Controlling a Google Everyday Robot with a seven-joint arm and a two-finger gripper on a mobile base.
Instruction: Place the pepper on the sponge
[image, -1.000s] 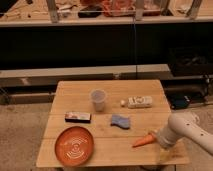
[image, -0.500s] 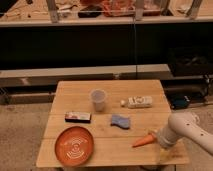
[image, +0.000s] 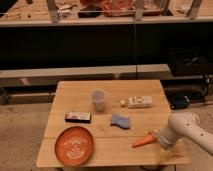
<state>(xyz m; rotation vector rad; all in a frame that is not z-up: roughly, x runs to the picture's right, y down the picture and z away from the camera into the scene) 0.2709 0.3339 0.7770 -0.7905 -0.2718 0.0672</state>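
Observation:
The pepper (image: 144, 140) is a slim orange tapered piece near the table's front right. Its thin tip points left and forward, and its thick end meets my gripper (image: 160, 138). The gripper sits at the end of the white arm (image: 186, 131), which comes in from the right. The arm's end hides the contact with the pepper. The sponge (image: 120, 121) is a small blue-grey pad lying flat near the table's middle, a short way up and left of the pepper. Nothing lies on it.
On the wooden table (image: 125, 90) stand a clear cup (image: 98, 100) behind the sponge and a round orange plate (image: 74, 145) at the front left. A flat black-and-white box (image: 78, 117) lies at the left and a white oblong item (image: 139, 102) at the back right.

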